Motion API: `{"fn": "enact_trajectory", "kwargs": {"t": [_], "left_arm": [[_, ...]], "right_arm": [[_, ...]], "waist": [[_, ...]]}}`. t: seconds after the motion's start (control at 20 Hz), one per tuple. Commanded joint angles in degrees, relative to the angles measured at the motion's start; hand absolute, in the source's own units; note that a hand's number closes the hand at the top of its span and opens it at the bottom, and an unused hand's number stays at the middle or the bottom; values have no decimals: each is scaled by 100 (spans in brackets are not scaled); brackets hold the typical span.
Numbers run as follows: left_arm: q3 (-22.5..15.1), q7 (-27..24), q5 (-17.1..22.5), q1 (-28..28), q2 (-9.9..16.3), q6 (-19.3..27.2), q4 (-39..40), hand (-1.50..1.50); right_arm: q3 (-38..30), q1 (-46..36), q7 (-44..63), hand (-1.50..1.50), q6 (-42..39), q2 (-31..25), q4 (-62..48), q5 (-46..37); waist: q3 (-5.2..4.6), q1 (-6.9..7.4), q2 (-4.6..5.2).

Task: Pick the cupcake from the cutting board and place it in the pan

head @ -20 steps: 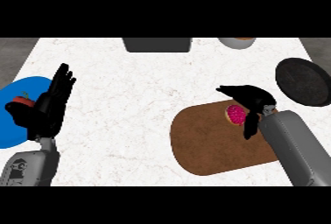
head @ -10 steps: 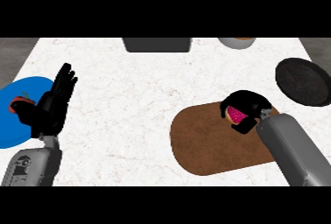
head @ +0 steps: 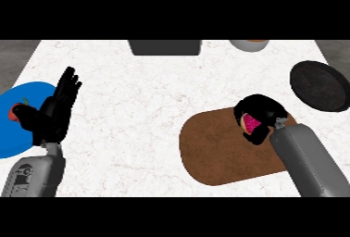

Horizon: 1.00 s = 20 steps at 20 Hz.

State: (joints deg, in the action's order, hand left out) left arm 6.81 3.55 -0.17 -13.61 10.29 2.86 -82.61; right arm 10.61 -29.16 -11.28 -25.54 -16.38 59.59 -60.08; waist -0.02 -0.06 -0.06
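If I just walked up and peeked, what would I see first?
You'd spot the right hand at the right, its fingers curled round a pink cupcake over the brown cutting board. Up at the right edge sits the dark round pan. At the left, the left hand rests open, fingers up, beside a bright blue plate.

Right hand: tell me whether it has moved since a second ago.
Yes. The right hand has closed round the cupcake, shifting slightly down over the cutting board.

the counter (head: 150, 92) was white with faint marbling; on it, the cutting board (head: 219, 152) was brown, the pan (head: 321, 85) black, the plate (head: 21, 139) blue, the cupcake (head: 252, 124) pink.
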Motion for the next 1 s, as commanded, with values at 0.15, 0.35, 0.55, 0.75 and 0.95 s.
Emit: {"fn": "enact_trajectory", "kwargs": {"t": [0.15, 0.35, 0.55, 0.75, 0.95], "left_arm": [[40, 238, 55, 93, 99, -42, -284, 0], [82, 224, 28, 32, 127, -17, -177, 0], [28, 37, -12, 177, 4, 15, -121, 0], [17, 71, -21, -28, -19, 36, -82, 0], [118, 97, 78, -147, 73, -82, 56, 0]], "right_arm": [[-576, 615, 2558, 150, 911, 1248, 504, -179], [-437, 622, 2825, 150, 2065, 1295, 1582, -670], [-480, 622, 3210, 150, 2442, 1523, 2283, -798], [-827, 855, 3258, 150, 2487, 1190, 2973, -733], [-1334, 760, 3403, 150, 2284, 1112, 3525, -244]], "waist": [[0, -83, -69], [0, -134, -69], [0, -55, -21], [1, -38, -3], [1, -43, -2]]}}
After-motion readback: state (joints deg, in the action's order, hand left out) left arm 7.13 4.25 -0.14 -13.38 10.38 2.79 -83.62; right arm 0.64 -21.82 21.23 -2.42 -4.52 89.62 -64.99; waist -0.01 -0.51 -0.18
